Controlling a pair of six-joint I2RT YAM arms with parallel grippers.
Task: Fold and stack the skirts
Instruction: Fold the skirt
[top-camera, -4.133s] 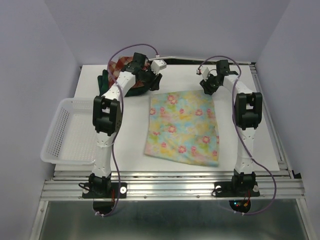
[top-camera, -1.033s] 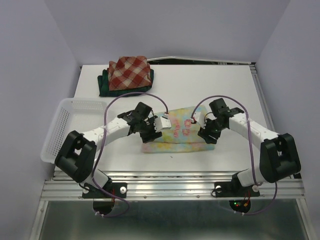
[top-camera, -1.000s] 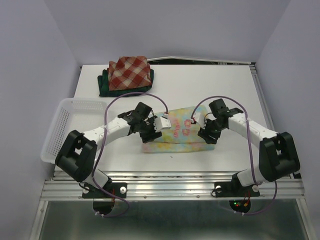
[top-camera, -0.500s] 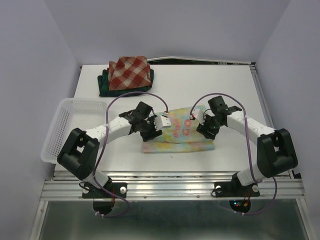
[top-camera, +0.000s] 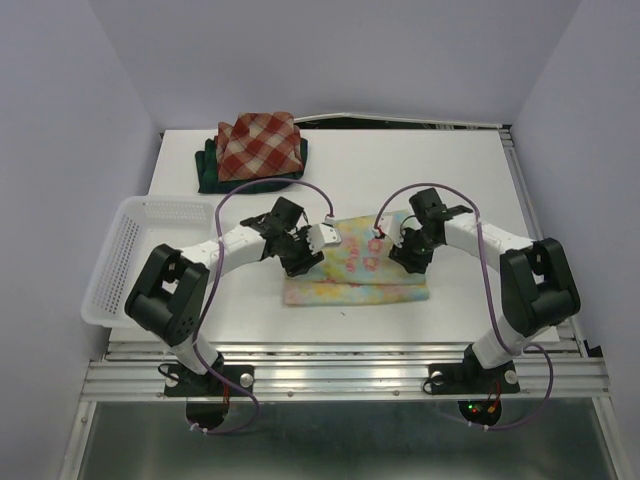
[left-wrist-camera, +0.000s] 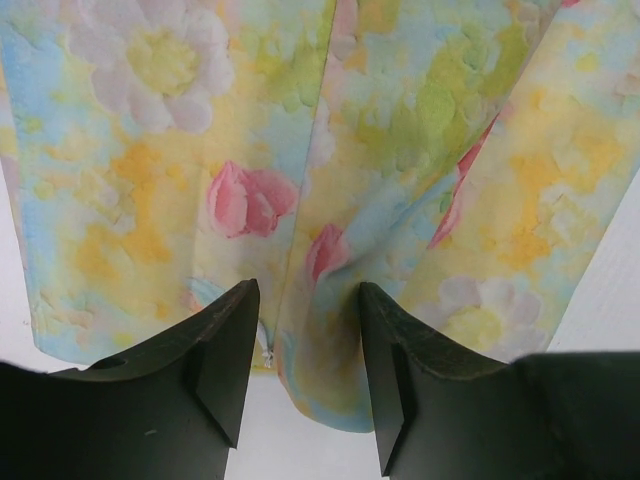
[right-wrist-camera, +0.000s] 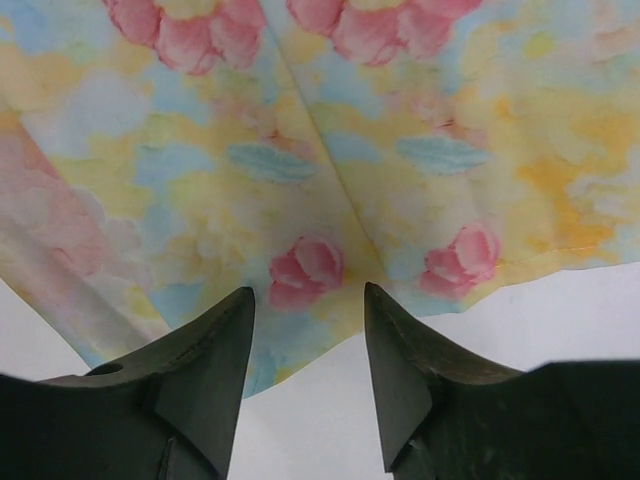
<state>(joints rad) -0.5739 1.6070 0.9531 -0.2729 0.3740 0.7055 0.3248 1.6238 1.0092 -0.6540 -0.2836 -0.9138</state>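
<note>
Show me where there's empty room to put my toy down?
Bare table lies back right, beside the red plaid skirt. The middle is crowded: left arm and right arm hang over the flowered skirt; the basket fills the left.

From above, the dark green-navy plaid cloth skirt (top-camera: 207, 170), far beyond both pairs of jaws, lies mostly under the red-and-cream plaid cloth skirt (top-camera: 260, 143), only its rim showing. The left arm (top-camera: 235, 245) and right arm (top-camera: 470, 235) hide their jaws and parts of the pastel yellow-blue flowered cloth skirt (top-camera: 355, 280). In each wrist view that skirt runs off the edges ahead of the jaws.
</note>
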